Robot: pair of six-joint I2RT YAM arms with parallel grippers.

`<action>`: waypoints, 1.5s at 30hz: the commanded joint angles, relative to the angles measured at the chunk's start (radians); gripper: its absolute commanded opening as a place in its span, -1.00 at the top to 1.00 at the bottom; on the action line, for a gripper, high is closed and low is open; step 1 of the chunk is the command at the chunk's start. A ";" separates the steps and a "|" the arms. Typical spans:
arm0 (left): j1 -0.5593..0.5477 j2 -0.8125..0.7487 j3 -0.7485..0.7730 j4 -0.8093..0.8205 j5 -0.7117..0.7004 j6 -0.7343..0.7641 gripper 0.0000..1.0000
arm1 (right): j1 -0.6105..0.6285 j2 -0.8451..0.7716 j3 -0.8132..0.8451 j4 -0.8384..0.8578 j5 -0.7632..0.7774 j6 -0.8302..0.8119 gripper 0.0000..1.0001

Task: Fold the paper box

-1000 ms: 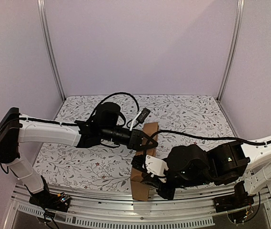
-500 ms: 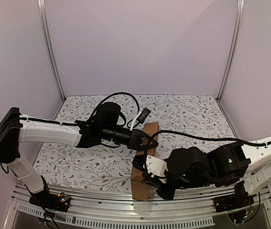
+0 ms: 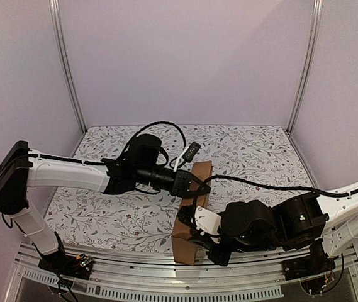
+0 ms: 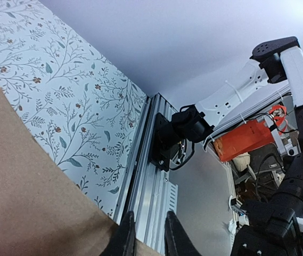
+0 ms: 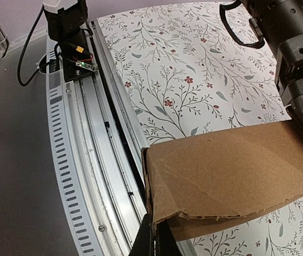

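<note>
Seemingly, the paper box (image 3: 184,246) is held partly folded at lower centre of the overhead view, gripped by the left fingers (image 4: 123,240); the right fingers (image 5: 145,240) are closed at its corner; final closing is left

Brown paper box (image 4: 29,181) panel fills lower left. Left gripper (image 4: 147,241) jaws nearly closed, pinching its edge. Floral tabletop (image 4: 60,80) beyond, aluminium rail (image 4: 151,181) along its edge.
</note>
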 commanded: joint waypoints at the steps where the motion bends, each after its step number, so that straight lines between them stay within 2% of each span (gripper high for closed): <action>1: 0.001 0.097 -0.061 -0.226 -0.061 0.011 0.62 | 0.006 0.041 -0.058 -0.173 0.000 0.028 0.89; 2: 0.001 0.097 -0.061 -0.226 -0.060 0.010 0.62 | 0.007 0.032 -0.055 -0.176 0.020 0.029 0.74; 5: 0.001 0.098 -0.060 -0.225 -0.060 0.008 0.62 | 0.006 0.002 -0.036 -0.200 0.065 0.029 0.46; 8: -0.003 0.091 -0.061 -0.229 -0.068 0.010 0.62 | 0.007 -0.053 -0.011 -0.242 0.119 0.028 0.36; 12: -0.005 0.085 -0.062 -0.243 -0.080 0.019 0.62 | 0.007 -0.135 0.041 -0.275 0.177 -0.003 0.35; 16: -0.008 0.080 -0.061 -0.250 -0.090 0.022 0.62 | 0.007 -0.156 0.123 -0.316 0.274 -0.065 0.45; 19: -0.008 0.076 -0.058 -0.255 -0.095 0.025 0.62 | 0.006 -0.141 0.180 -0.308 0.321 -0.121 0.61; 24: -0.008 0.072 -0.055 -0.261 -0.099 0.027 0.62 | 0.006 -0.057 0.254 -0.199 0.252 -0.220 0.99; 29: -0.009 0.059 -0.059 -0.267 -0.102 0.031 0.62 | -0.002 0.042 0.238 -0.112 0.179 -0.218 1.00; 33: -0.010 0.062 -0.063 -0.266 -0.097 0.031 0.62 | -0.005 0.083 0.134 -0.056 0.161 -0.127 1.00; 39: -0.011 0.062 -0.065 -0.260 -0.094 0.031 0.62 | 0.001 0.036 0.010 -0.100 0.146 0.053 1.00; 42: -0.011 0.063 -0.063 -0.259 -0.094 0.032 0.62 | 0.002 -0.005 0.020 -0.102 0.150 0.055 1.00; 45: -0.011 0.064 -0.060 -0.259 -0.094 0.032 0.62 | 0.003 -0.011 0.098 -0.110 0.171 0.003 1.00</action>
